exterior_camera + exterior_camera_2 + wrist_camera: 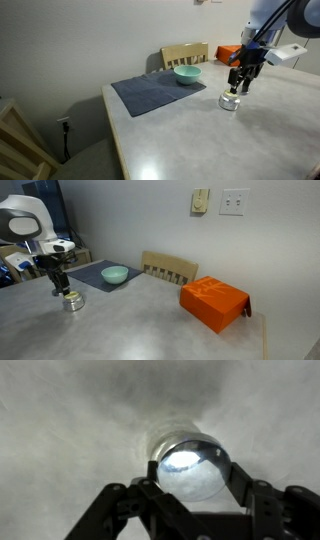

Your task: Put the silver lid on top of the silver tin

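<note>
The silver lid (192, 468) is a shiny round disc held between my two fingers in the wrist view. My gripper (192, 482) is shut on its edges. Just beneath the lid, the round rim of the silver tin (163, 436) shows on the grey table. In both exterior views the gripper (238, 86) (60, 287) hangs straight down right over the tin (230, 101) (73, 302). The lid is too small to make out there. I cannot tell whether the lid touches the tin.
A teal bowl (187, 74) (114, 275) sits on a dark cloth (150, 93) (92, 276) beside the tin. An orange box (214, 302) (230, 52) lies further along the table. A wooden chair (185, 54) (170, 270) stands behind the table (200, 135).
</note>
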Available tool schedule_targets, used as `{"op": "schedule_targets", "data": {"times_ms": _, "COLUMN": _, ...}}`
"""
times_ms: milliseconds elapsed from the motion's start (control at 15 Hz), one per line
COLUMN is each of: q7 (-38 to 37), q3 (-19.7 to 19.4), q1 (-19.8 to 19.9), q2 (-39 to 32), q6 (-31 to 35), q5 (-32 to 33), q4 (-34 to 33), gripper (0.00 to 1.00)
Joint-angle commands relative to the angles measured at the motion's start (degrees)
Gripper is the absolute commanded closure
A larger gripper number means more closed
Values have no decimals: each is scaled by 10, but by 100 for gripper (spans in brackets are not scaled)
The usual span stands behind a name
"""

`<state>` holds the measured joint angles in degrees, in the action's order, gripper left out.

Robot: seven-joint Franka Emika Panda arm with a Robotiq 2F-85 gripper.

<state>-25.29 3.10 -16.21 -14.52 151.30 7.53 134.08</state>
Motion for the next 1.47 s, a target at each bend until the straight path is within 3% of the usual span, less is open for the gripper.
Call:
{"op": "schedule_targets", "data": {"times_ms": 0, "q7": 42, "q3": 9, "q1": 17, "q2": -15, "q6": 3, "q5": -10, "q4": -4, "gripper": 56}}
{"op": "schedule_targets", "data": {"times_ms": 533, "q7": 104, "q3": 8, "q1": 22, "q2": -56, "q6": 6, "q5": -5, "q4": -27, "gripper": 56}}
{"op": "schedule_targets", "data": {"times_ms": 1400, "q7": 80, "q3": 0, "q1": -10, "q2": -39, "q6": 50, "q5": 31, "q4": -8, "gripper": 56}}
